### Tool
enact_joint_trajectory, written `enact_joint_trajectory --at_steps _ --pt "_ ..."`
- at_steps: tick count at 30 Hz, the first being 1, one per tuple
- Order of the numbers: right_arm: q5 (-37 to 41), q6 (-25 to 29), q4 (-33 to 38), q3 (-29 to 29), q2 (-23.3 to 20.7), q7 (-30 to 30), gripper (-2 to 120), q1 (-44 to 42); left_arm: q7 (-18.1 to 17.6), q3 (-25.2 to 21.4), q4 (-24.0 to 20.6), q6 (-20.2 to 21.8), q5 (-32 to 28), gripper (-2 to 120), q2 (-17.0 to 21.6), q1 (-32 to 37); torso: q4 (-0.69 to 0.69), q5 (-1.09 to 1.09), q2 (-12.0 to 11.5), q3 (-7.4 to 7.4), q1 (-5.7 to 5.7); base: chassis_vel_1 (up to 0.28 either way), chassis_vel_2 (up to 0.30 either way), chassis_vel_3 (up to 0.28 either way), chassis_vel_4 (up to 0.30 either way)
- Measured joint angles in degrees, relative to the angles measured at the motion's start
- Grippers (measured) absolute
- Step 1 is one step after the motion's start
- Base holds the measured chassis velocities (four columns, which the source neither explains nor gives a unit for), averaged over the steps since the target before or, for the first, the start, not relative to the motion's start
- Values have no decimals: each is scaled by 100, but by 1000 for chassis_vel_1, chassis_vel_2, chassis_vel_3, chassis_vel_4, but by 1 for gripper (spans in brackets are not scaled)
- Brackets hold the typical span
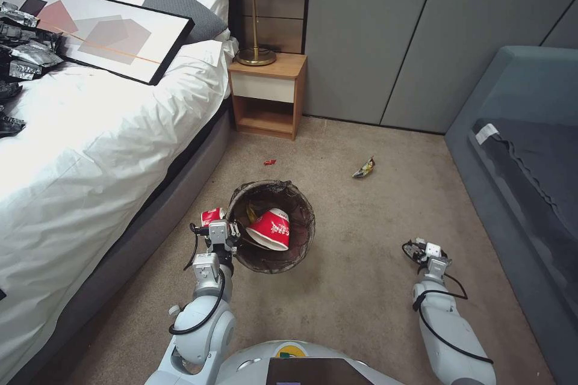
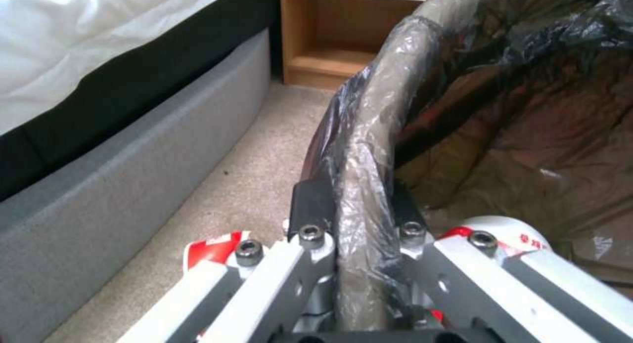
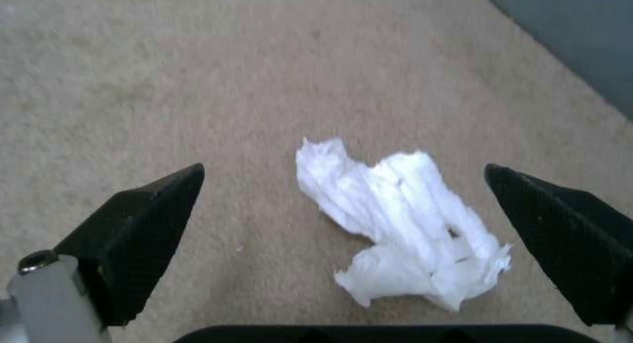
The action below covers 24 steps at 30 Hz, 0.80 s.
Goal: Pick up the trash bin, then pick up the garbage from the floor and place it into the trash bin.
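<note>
My left gripper (image 1: 227, 239) is shut on the left rim of the trash bin (image 1: 272, 192), a round bucket lined with a dark bag. In the left wrist view its black fingers (image 2: 312, 204) clamp the bag-covered rim (image 2: 369, 135). A red-and-white cup (image 1: 269, 229) lies inside the bin, and another red-and-white cup (image 1: 211, 215) lies just outside it by the gripper. My right gripper (image 1: 421, 249) hangs low over the carpet, open (image 3: 344, 167), with a crumpled white tissue (image 3: 399, 217) on the floor between its fingers. A yellow wrapper (image 1: 363, 168) and a small red scrap (image 1: 270, 162) lie farther off on the floor.
The bed (image 1: 90, 150) with its grey base runs along the left, close to the bin. A wooden nightstand (image 1: 268, 93) with a lamp stands at the back. A blue-grey sofa (image 1: 518, 132) lines the right side. Open carpet (image 1: 361, 289) lies between them.
</note>
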Motion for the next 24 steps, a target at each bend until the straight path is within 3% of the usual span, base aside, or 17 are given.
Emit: enact_joint_trajectory --at_steps 24 --pt "166 36 -1444 -51 -191 228 100 744 -3 -25 -18 -7 9 3 -1 23 0 0 0 0 0 0 0 0 0"
